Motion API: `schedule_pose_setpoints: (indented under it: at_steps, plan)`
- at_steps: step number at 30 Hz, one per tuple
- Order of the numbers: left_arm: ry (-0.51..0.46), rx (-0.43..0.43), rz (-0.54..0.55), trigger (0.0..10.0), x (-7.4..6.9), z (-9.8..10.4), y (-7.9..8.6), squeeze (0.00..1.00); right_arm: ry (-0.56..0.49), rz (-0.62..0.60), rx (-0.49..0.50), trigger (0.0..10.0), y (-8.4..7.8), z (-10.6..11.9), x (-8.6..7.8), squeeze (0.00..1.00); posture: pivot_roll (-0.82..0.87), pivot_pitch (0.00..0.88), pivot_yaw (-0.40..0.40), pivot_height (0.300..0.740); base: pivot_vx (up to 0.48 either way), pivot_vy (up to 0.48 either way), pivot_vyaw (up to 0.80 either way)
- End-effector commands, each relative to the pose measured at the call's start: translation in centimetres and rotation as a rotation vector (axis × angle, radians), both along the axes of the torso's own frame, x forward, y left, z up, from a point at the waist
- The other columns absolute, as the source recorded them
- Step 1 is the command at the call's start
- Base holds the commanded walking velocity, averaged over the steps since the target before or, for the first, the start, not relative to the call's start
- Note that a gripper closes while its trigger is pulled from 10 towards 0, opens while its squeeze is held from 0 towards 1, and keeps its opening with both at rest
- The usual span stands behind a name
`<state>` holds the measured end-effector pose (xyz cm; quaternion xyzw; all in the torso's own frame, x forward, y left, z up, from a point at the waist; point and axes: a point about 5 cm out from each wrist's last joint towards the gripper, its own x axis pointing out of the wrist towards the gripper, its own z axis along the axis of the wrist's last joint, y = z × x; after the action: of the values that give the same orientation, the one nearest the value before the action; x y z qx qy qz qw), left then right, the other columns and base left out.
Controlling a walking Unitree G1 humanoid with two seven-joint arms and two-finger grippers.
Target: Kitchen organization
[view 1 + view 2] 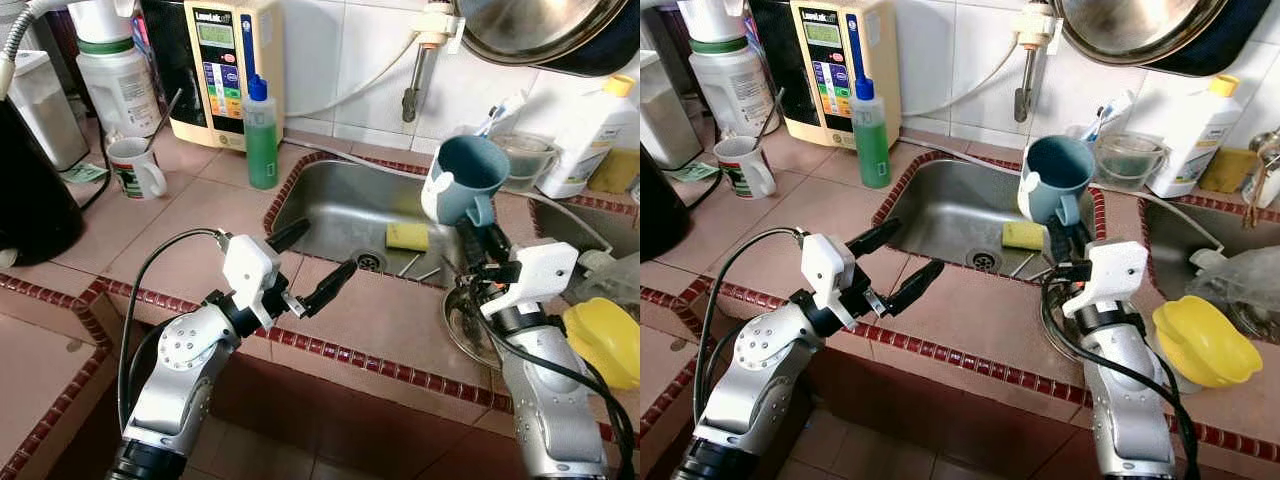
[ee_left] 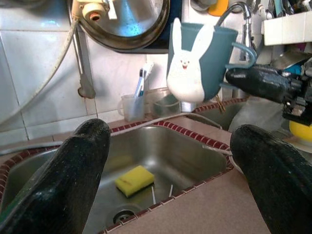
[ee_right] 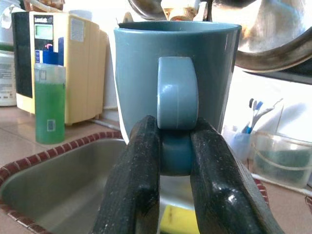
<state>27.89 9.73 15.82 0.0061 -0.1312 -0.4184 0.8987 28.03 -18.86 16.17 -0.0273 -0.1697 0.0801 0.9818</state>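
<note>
The right gripper (image 3: pixel 173 161) has its fingers (image 3: pixel 134 185) clenched on the handle of a blue-grey mug (image 1: pixel 468 178), which it holds upright in the air above the right end of the steel sink (image 1: pixel 340 205). A white rabbit figure (image 2: pixel 187 63) decorates the mug's side. Below it in the basin lies a yellow sponge (image 1: pixel 407 236). The left gripper (image 1: pixel 312 262) hovers over the tiled surface (image 1: pixel 200 215) at the sink's front edge, fingers (image 2: pixel 73 175) released and spread wide. A green soap bottle (image 1: pixel 261 135) stands behind, near a white mug (image 1: pixel 133 168).
</note>
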Motion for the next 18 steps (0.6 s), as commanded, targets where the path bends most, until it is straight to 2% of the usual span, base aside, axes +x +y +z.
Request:
schedule_pose_setpoints:
  at_steps: [1, 4, 8, 18]
  plan:
    - [-0.014, -0.013, -0.027, 10.0, -0.1, 0.7, -0.4, 0.0, 0.004, -0.029, -0.001, 10.0, -0.8, 0.2, 0.3, 0.0, -0.01, 0.0, -0.009, 0.74, 0.0, 0.0, 0.0]
    - [-0.005, -0.017, -0.047, 10.0, -0.4, 0.7, -0.8, 0.0, 0.005, -0.032, -0.005, 10.0, -1.0, 0.3, 0.4, 0.0, -0.01, 0.0, -0.008, 0.74, 0.0, 0.0, 0.0]
    - [0.017, -0.024, -0.106, 10.0, -1.7, 0.3, -1.7, 0.0, -0.013, -0.031, -0.014, 10.0, -1.2, 0.7, 0.6, 0.0, -0.01, 0.0, -0.003, 0.74, 0.0, 0.0, 0.0]
    - [0.016, -0.032, -0.095, 10.0, -0.9, 1.0, -1.3, 0.0, -0.034, -0.027, -0.008, 10.0, -0.8, 1.0, 0.3, 0.0, -0.02, 0.0, 0.006, 0.74, 0.0, 0.0, 0.0]
